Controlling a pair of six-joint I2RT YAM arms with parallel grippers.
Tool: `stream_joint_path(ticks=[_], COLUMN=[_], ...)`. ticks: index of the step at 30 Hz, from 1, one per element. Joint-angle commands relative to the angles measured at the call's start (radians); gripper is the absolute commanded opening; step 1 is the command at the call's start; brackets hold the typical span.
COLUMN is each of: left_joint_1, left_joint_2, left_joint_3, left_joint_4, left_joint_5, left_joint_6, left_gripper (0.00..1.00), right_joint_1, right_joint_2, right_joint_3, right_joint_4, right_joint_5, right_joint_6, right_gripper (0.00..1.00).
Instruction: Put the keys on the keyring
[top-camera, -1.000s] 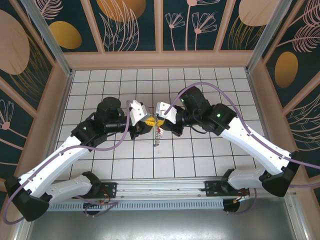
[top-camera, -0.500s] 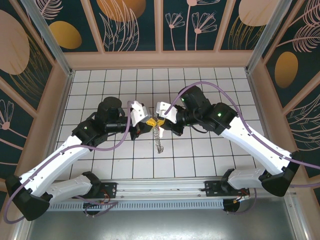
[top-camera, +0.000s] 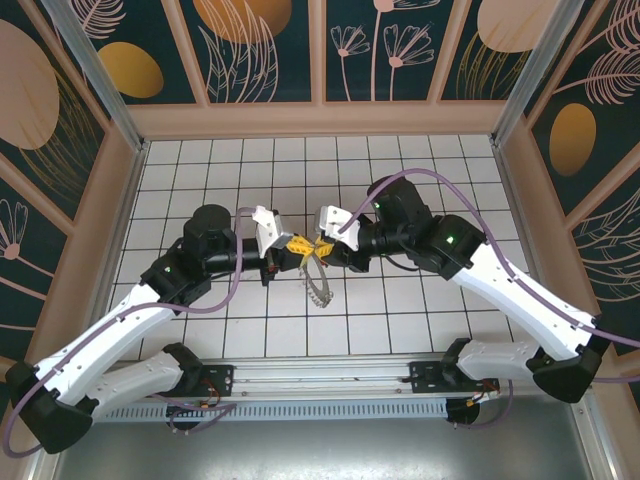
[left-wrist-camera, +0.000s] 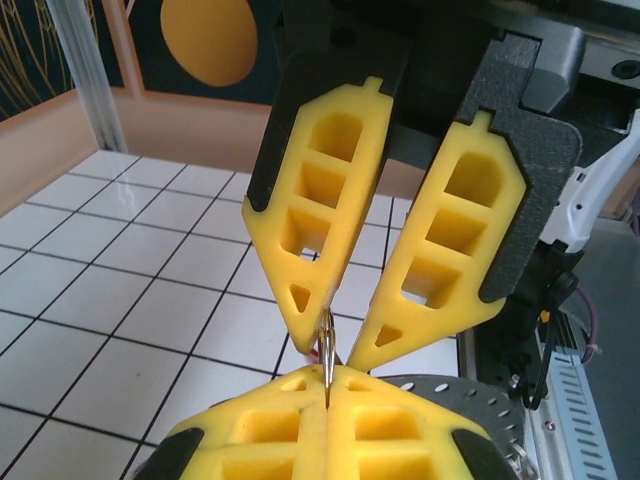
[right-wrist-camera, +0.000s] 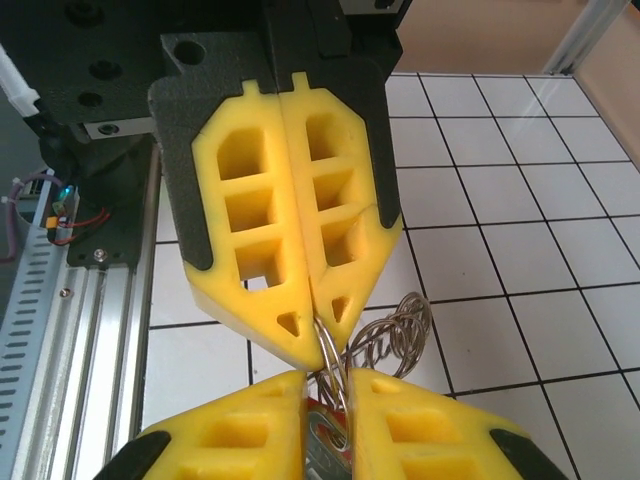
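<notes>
Keyring (top-camera: 318, 285) hangs over counter (top-camera: 420, 310) middle, between both arms. Left gripper (top-camera: 296, 245) pressed together, pinching ring's thin top edge. Right gripper (top-camera: 322, 243) meets it tip to tip, fingers slightly spread; I see red-tagged key (right-wrist-camera: 320, 432) and ring wire in gap.

No text, label, brand or number can be read anywhere. The wall panels (top-camera: 250, 50) carry only painted leaves, flowers and discs. The tiled surface (top-camera: 200, 160) bears only plain grid lines.
</notes>
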Motion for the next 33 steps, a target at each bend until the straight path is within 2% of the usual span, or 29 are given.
stream_joint_path(ticks=[1,7,9,11,13,18,19,21,23,26,33], left_joint_1=[-0.004,-0.004,-0.005,-0.004,-0.004,-0.004,-0.004,-0.005,-0.004,-0.005,-0.006], left_joint_2=[-0.039,-0.07,-0.08,-0.082,-0.082,-0.053,-0.042,-0.022,-0.001,0.029,0.073], left_joint_3=[-0.008,-0.033,-0.048,-0.064,-0.065,-0.005,0.017,0.052,0.083,0.125,0.13], left_joint_4=[0.137,0.195,0.231,0.26,0.247,0.071,0.021,-0.051,-0.104,-0.169,-0.202], left_joint_5=[0.066,0.09,0.099,0.101,0.094,0.009,-0.008,-0.038,-0.063,-0.096,-0.122], left_joint_6=[-0.042,-0.074,-0.094,-0.111,-0.108,-0.023,0.003,0.044,0.077,0.115,0.143], left_gripper=[0.0,0.0,0.0,0.0,0.0,0.0,0.02,0.13,0.17,0.18,0.17], right_joint_1=[0.006,0.006,0.006,0.007,0.007,0.005,0.007,0.006,0.007,0.012,0.021], right_joint_2=[-0.029,-0.05,-0.057,-0.062,-0.067,-0.054,-0.042,-0.022,0.001,0.028,0.052], right_joint_3=[-0.021,-0.046,-0.051,-0.054,-0.054,-0.025,-0.012,0.005,0.022,0.041,0.077], right_joint_4=[0.047,0.092,0.107,0.114,0.12,0.077,0.056,0.029,0.003,-0.021,-0.04], right_joint_5=[-0.027,-0.048,-0.056,-0.054,-0.034,0.042,0.056,0.074,0.093,0.113,0.11], right_joint_6=[0.026,0.041,0.042,0.043,0.041,0.021,0.012,0.0,-0.013,-0.033,-0.055], right_gripper=[0.19,0.14,0.1,0.0,0.0,0.0,0.0,0.0,0.0,0.0,0.0])
